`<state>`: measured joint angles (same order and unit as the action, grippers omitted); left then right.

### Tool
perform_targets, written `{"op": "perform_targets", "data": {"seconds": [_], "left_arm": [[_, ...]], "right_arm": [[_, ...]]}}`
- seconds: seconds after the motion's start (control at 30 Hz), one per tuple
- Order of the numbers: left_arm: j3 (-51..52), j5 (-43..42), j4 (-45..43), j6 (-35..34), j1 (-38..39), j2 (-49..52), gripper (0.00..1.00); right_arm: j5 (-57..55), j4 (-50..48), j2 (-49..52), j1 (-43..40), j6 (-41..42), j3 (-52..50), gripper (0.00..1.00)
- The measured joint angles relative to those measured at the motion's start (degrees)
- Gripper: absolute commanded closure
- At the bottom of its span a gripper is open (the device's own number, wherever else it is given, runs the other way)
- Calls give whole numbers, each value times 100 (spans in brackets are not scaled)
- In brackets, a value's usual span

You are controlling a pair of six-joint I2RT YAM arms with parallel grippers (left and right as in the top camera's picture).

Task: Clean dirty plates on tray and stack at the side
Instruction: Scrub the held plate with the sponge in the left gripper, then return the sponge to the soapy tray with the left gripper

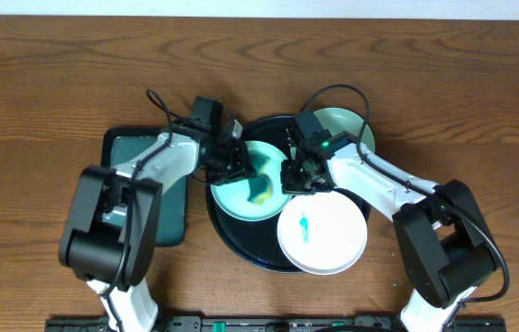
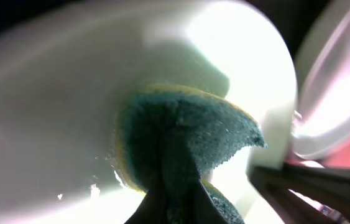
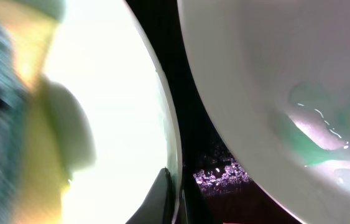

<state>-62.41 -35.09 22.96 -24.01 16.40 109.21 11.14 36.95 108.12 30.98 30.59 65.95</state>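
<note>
Step in hand: scrubbing the first plate. Nothing is stacked on the bare wood yet.

The left gripper is clamped on a sponge, teal scouring face with a yellow edge, and presses it onto the middle of the mint plate. This plate lies on the left half of the black tray, which sits mid-counter, nearer the near edge. So the plate is right under the left jaws, touched through the sponge only.

The right gripper steadies the same plate. In the right wrist view its jaws stand either side of the plate's right rim and look closed on it.

The white plate with a teal smear overhangs the tray's near-right rim. It is just beside the right gripper and not held. The second mint plate is at the tray's far-right side, partly under the right arm. The green tray lies toward the left edge, just beside the black tray.

Next move, as I judge it: finish the wipe and lift the sponge to check the centre, which it hides now. Then carry the plate by its rim to open wood toward the right edge. That needs a firm rim pinch, since a glossy plate could slip or knock the white one. Two plates are left after that.
</note>
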Motion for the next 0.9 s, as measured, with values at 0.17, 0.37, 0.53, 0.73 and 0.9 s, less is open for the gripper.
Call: {"op": "perform_targets", "data": {"seconds": [0.17,0.37,0.53,0.73,0.9], "left_arm": [[0,1215,219,245,-17,-367,93],[-61,2087,813,461,-20,-573,93],[-83,2396,1084,527,-20,-658,93],[-57,2789,1408,586,76,-1233,93],[-57,3195,1891,586,-7,-2149,93]], "right_arm": [[0,-2,0,0,2,0,99],[4,-9,0,0,0,0,99],[44,-20,-2,2,0,0,99],[74,-4,0,22,-2,-2,99],[83,-2,0,22,-2,-7,99]]}}
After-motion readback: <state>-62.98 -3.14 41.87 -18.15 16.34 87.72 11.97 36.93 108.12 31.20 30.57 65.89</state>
